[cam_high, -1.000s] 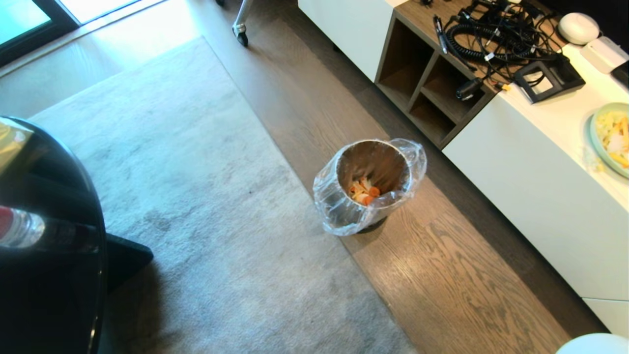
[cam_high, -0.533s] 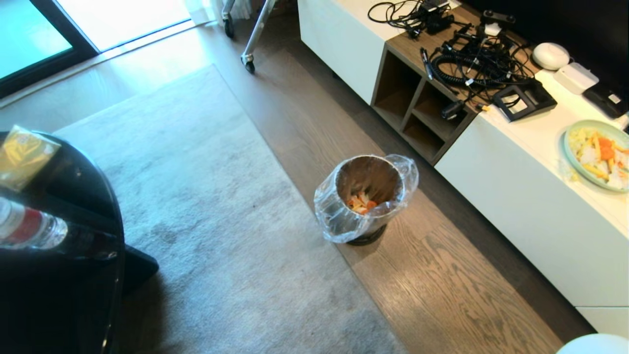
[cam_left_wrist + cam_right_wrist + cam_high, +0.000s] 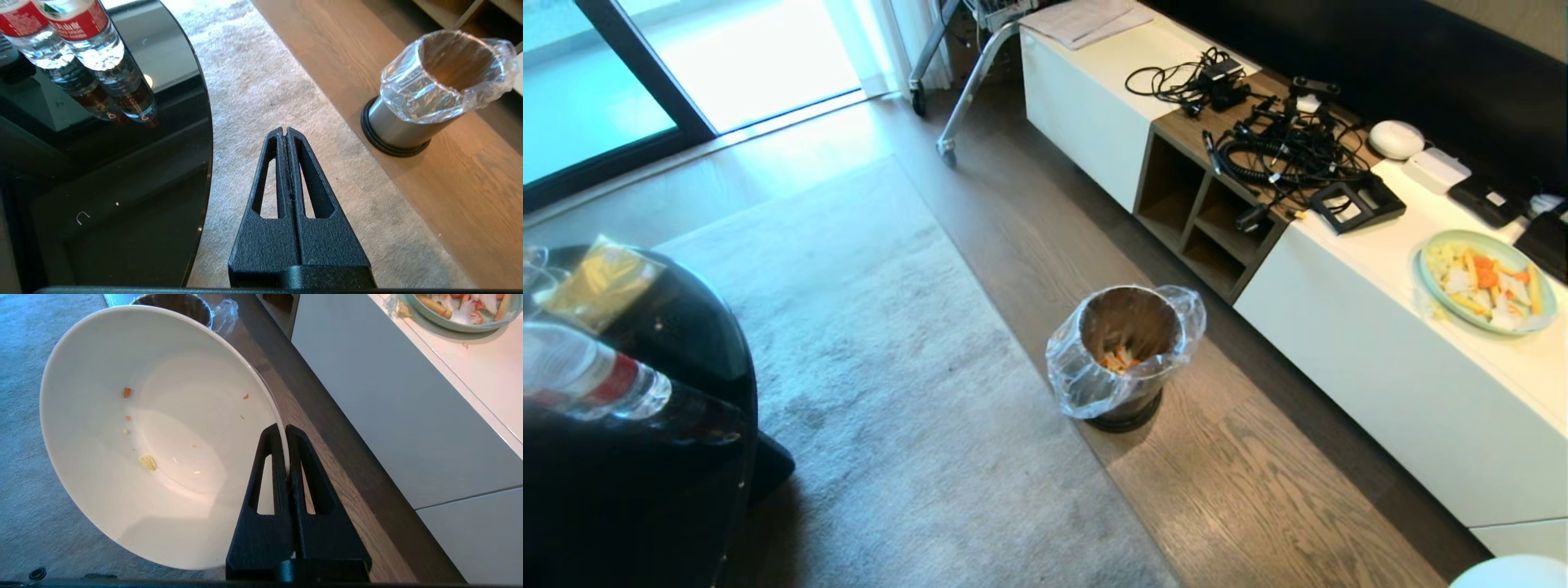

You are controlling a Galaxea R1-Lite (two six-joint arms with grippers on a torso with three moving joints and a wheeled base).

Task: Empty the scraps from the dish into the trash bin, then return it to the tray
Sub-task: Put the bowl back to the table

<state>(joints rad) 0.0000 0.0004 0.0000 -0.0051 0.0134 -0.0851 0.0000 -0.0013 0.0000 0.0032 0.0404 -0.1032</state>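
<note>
My right gripper (image 3: 282,430) is shut on the rim of the dish (image 3: 143,437), a glossy white bowl held tilted, with only a few tiny crumbs stuck inside. A sliver of the dish's rim (image 3: 1515,572) shows at the bottom right of the head view. The trash bin (image 3: 1094,384), brushed steel with a clear liner, stands on the wood floor by the carpet's edge, and the orange and pale scraps (image 3: 1119,359) lie at its bottom. The left wrist view also shows the trash bin (image 3: 408,122). My left gripper (image 3: 284,130) is shut and empty above the carpet. The tray is out of view.
A round black glass table (image 3: 645,490) with water bottles (image 3: 588,380) stands at the left. Along the right runs a low white cabinet (image 3: 1380,359) bearing a pale-green plate of food (image 3: 1486,282) and tangled cables (image 3: 1282,147). Grey carpet (image 3: 890,367) lies between them.
The whole head view has shifted as the camera lifted: the bin sits lower and smaller in the picture, and more of the cabinet top, plate and window shows. Nothing itself moved.
</note>
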